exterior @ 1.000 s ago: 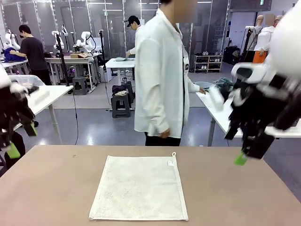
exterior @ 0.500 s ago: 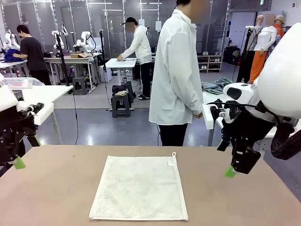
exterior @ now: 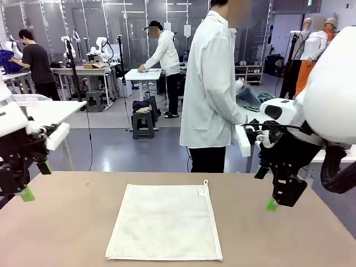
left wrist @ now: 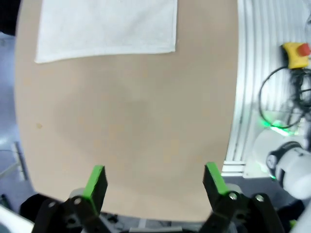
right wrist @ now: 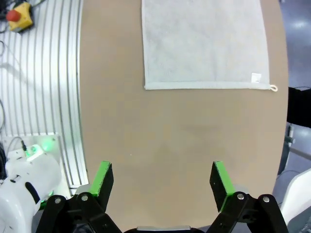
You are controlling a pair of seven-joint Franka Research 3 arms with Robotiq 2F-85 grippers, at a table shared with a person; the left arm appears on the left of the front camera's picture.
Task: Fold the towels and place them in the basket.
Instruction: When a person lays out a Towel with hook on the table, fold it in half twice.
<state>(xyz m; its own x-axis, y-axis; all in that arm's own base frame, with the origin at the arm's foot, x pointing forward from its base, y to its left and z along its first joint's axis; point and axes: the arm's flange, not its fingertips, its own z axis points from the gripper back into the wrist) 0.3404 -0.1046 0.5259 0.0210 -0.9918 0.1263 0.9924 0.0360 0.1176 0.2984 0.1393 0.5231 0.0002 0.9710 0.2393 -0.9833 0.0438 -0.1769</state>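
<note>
Hovering with left gripper (left wrist: 154, 177) and right gripper (right wrist: 161, 174) both spread wide, off-white towel (exterior: 165, 222) flat between them on the table (exterior: 61, 222); mismatched corner pinches could drag it and skew my fold.

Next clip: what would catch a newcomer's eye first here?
An off-white square terry towel lies flat, unfolded, in the middle of the brown table. The left gripper and right gripper hang open above the table at either side, holding nothing. A person in a white coat stands beyond the far edge.
</note>
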